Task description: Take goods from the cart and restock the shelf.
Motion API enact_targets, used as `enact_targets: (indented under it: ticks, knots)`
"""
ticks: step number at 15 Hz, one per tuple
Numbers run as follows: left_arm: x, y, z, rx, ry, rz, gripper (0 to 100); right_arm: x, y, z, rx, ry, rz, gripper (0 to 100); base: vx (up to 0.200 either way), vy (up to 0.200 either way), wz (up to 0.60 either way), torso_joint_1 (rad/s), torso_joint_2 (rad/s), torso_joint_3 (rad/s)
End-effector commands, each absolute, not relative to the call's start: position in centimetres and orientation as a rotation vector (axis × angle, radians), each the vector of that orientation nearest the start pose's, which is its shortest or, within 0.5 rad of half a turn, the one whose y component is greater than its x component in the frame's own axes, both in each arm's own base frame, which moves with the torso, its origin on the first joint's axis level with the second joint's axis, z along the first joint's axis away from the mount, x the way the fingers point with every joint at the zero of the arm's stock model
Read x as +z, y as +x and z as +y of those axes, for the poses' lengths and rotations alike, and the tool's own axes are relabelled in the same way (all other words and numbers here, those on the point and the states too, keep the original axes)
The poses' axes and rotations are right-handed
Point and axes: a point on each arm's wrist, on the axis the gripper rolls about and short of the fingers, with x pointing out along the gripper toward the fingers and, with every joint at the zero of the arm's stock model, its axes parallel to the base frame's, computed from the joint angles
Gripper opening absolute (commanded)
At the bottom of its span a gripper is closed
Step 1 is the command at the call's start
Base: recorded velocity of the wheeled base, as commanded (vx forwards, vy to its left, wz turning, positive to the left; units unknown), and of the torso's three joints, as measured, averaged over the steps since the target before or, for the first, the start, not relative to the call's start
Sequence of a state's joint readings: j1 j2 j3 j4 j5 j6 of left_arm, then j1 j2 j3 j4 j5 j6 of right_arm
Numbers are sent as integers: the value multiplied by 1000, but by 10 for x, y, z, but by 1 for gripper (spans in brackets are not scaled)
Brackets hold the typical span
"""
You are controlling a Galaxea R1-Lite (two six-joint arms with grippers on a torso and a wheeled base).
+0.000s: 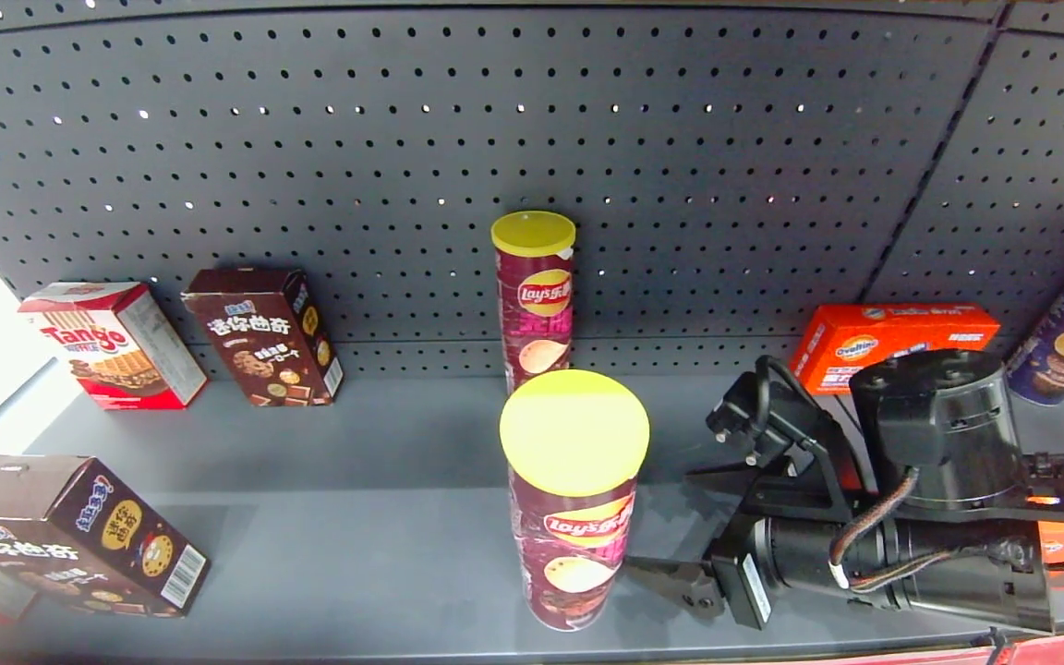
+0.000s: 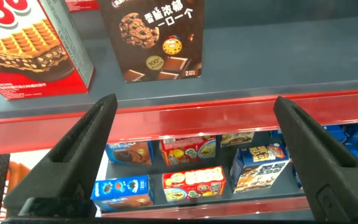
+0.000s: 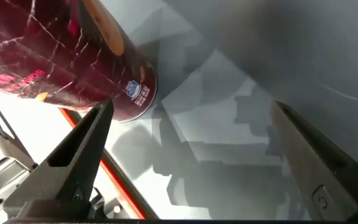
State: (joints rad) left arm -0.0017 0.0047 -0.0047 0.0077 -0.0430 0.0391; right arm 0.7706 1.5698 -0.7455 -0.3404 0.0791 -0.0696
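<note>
Right gripper (image 1: 684, 528) gapes wide, empty, just beside the lidded chip can (image 1: 574, 499) upright near the shelf's (image 1: 356, 517) front edge; left gripper (image 2: 191, 155) likewise gapes wide.

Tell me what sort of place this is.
Likely a shop aisle, or a mock-up of one: a pegboard-backed shelf, chip canisters and biscuit boxes facing out, and more boxed goods stocked below.
</note>
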Motion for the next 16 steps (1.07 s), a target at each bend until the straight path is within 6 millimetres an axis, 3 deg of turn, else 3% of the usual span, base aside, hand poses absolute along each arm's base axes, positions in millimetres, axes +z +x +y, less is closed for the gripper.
enact_targets:
  ticks: [1, 8, 16]
  knots:
    - [76, -23, -1, -45, 38, 8, 100, 176, 186, 186, 857, -235, 437, 100, 0, 0, 0, 0, 0, 0]
    - [76, -23, -1, -42, 34, 9, 100, 183, 201, 185, 819, -217, 415, 100, 0, 0, 0, 0, 0, 0]
    - [76, -23, -1, -42, 32, 9, 100, 178, 192, 191, 854, -230, 429, 100, 0, 0, 0, 0, 0, 0]
